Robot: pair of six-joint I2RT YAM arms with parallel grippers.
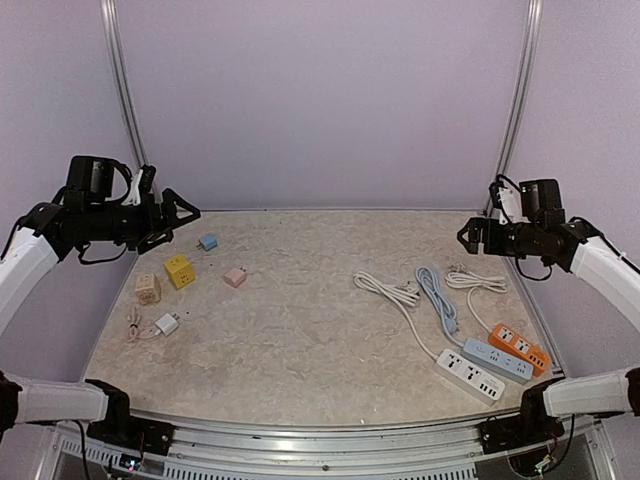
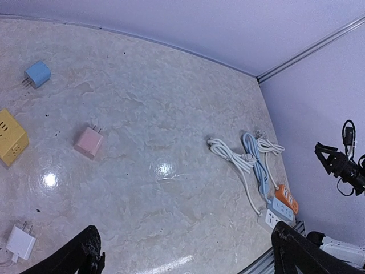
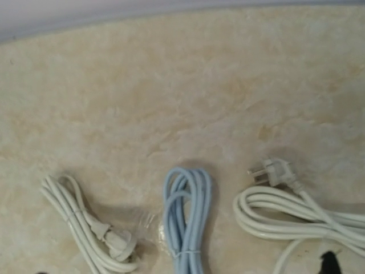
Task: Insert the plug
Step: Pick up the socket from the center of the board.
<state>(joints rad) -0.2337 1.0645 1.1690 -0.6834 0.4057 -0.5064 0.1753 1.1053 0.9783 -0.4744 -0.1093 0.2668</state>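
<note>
Top view: both arms are up off the table and neither holds anything. The right gripper [image 1: 468, 238] hangs with its jaws spread, above and just beyond the far end of the blue cord [image 1: 437, 295]. The left gripper [image 1: 178, 222], equally wide, sits well to the left of that cord, over the small adapters [image 1: 179, 271]. I judge the right arm much the nearer. The plug [image 1: 456, 270] I would go for lies just right of the blue cord's far loop, at the head of the right-hand white cord [image 1: 478, 282]. The three power strips [image 1: 497, 360] lie side by side at the blue cord's near end. Left wrist view: two dark fingers [image 2: 85, 254] frame the bottom edge far apart, with nothing between them. The blue cord [image 2: 256, 165] is small and distant, and I cannot resolve any plugs. Right wrist view: the plug [image 3: 272, 171] sits right of the blue cord [image 3: 185, 214], with its long axis roughly across the frame. Its prongs point toward the blue cord and its cable trails away. My own fingers are nearly cut off, with only a dark fingertip [image 3: 328, 264] showing at the bottom edge. The prong count is blurred. The strips are out of frame, so I cannot check socket orientation here.
</note>
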